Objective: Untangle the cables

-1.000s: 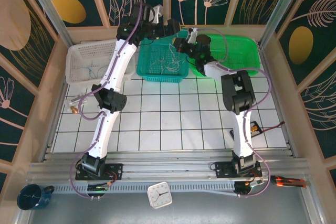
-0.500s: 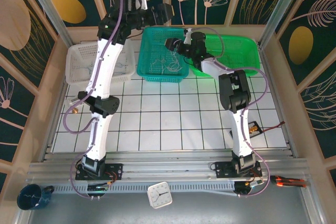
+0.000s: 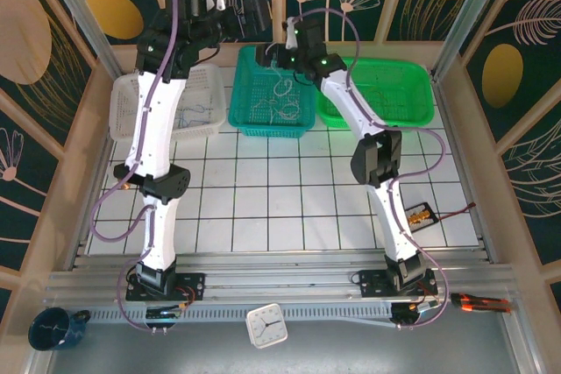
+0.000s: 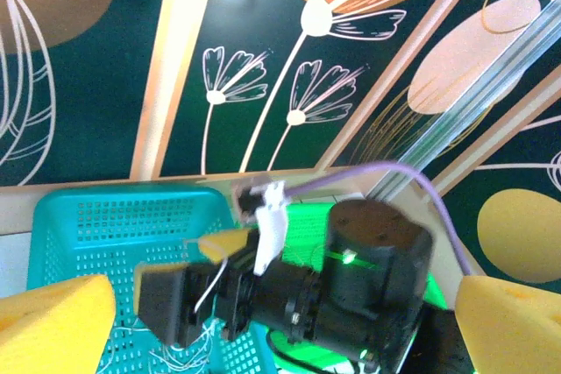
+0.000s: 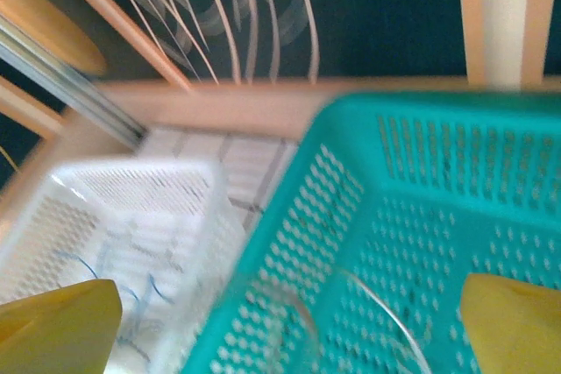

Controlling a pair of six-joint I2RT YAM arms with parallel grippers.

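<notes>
Tiled table (image 3: 289,208), teal basket (image 3: 267,130): cables (image 3: 273,111) prob flimsy, featherlight; best pinched at a loose loop. Left gripper (image 4: 282,323), right gripper (image 5: 287,323) gaping wide.

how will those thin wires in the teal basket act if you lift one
Probably floppy: a whitish strand hangs in a loose curve above the teal basket. Likely very light, being so thin. The wires in the basket lie looped together, so lifting one may drag others along.

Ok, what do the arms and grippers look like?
The left arm and right arm: white shells, black joints, a thin purple hose looping alongside each. The fingers end in yellow pads. A green light glows on the right arm's black wrist.
</notes>
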